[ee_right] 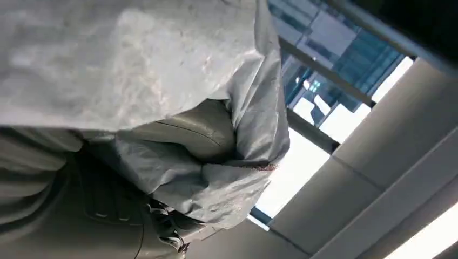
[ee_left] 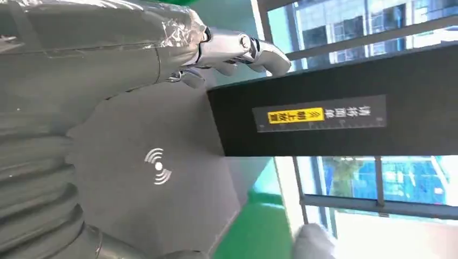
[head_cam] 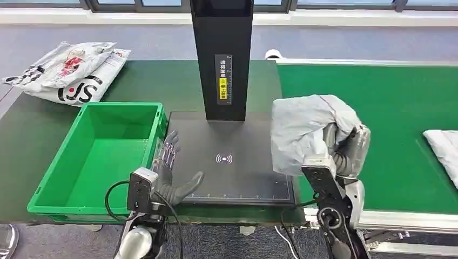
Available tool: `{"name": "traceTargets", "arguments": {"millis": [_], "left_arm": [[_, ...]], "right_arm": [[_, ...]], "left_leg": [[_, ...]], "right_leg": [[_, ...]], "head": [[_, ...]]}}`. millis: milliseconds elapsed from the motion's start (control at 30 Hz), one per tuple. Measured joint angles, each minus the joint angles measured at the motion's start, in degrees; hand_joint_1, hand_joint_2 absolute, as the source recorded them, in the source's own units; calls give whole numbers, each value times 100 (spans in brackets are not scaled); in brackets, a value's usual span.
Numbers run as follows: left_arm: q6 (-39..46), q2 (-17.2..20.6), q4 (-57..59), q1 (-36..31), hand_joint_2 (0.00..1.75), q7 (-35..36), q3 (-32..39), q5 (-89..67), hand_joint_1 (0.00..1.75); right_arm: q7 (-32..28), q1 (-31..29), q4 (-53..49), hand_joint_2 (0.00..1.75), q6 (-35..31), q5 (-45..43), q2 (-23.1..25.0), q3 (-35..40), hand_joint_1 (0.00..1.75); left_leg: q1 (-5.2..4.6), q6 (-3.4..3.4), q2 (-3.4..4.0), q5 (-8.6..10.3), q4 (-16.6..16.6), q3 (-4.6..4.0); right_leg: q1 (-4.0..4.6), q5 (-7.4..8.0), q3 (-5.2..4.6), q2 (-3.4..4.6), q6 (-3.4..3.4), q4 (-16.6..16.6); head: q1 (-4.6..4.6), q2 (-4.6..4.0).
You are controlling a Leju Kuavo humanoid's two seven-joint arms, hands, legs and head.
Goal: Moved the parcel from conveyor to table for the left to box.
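Parcel (head_cam: 305,132), a grey crumpled poly bag, sits right of centre in the head view, lifted clear of the surfaces and gripped by the right hand (head_cam: 345,148), whose fingers wrap its right side. It hangs over the right edge of the black pad (head_cam: 227,178), beside the green conveyor (head_cam: 378,108). In the right wrist view the bag's folds (ee_right: 162,65) bunch over the thumb. Left hand (head_cam: 170,172) lies at lower centre-left with fingers spread and holding nothing, hovering above the pad's left edge, just beside the green bin (head_cam: 54,186). A black post (head_cam: 221,59) with a yellow label rises from the pad at top centre. More printed bags (head_cam: 70,73) lie at upper left, and another pale parcel (head_cam: 443,148) rests on the conveyor at the right edge.
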Motion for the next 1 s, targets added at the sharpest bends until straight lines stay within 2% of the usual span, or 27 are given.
{"name": "traceTargets", "arguments": {"millis": [167,433,800,1000], "left_arm": [[-29,2,74,-59,175,-9,-4,26,0],[-103,18,275,-404,175,-11,-96,170,0],[-103,20,280,-411,175,-11,-96,173,0],[-103,26,385,-486,175,-13,-98,212,0]], "right_arm": [[57,-215,286,175,39,-15,-24,184,175],[212,-771,1448,175,142,-120,-41,603,175],[212,-782,1467,175,140,-120,-42,610,175],[221,-955,1958,175,133,-114,-37,789,175]], "left_leg": [[0,-1,0,1,0,-1],[0,-5,-3,7,0,-3],[0,-5,-3,7,0,-3],[0,-5,-8,7,0,-12]], "right_leg": [[1,0,-2,0,-1,1],[1,4,-2,0,-4,3],[1,4,-2,0,-4,3],[0,4,-12,0,-4,3]], "head": [[0,-2],[0,0],[0,-2],[0,0]]}}
